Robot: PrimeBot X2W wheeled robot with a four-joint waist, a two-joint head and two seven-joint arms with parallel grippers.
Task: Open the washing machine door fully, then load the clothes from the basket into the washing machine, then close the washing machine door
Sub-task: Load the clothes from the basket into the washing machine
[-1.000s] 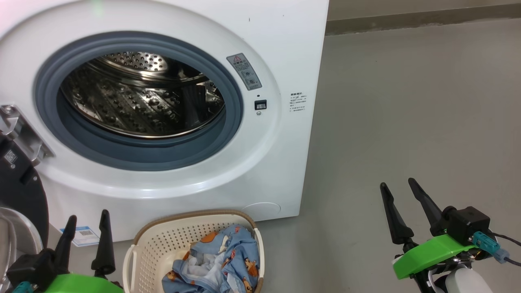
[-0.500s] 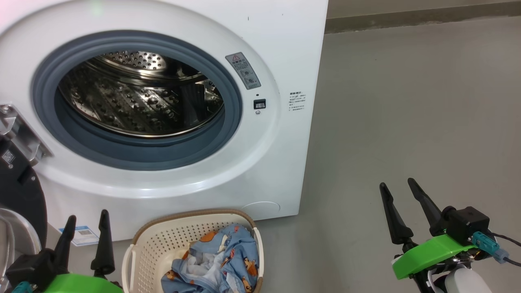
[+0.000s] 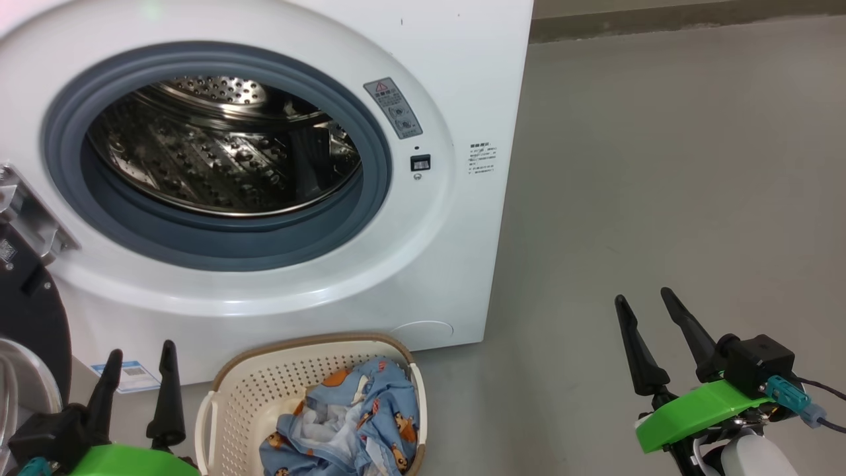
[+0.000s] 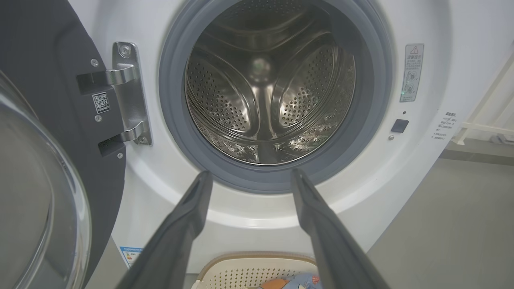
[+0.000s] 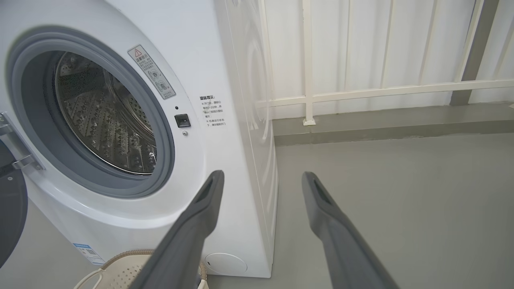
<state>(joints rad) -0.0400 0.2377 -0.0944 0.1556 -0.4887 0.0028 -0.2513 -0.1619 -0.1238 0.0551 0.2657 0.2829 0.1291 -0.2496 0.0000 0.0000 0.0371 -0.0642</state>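
The washing machine door point(image 3: 30, 311) hung open at our far left, hinged to the washing machine point(image 3: 462, 66). The clothes point(image 3: 360, 423) lay bunched in the basket point(image 3: 264, 390) on the floor point(image 3: 661, 165) just before it. Our left gripper point(image 3: 143, 349) and right gripper point(image 3: 643, 296) hovered, fingers spread, gripping nothing.

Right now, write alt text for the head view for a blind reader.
A white washing machine stands with its door swung open at the left, showing a bare steel drum. On the grey floor before it sits a cream basket holding blue bear-print clothes. The left gripper and the right gripper are open and empty at the bottom corners.
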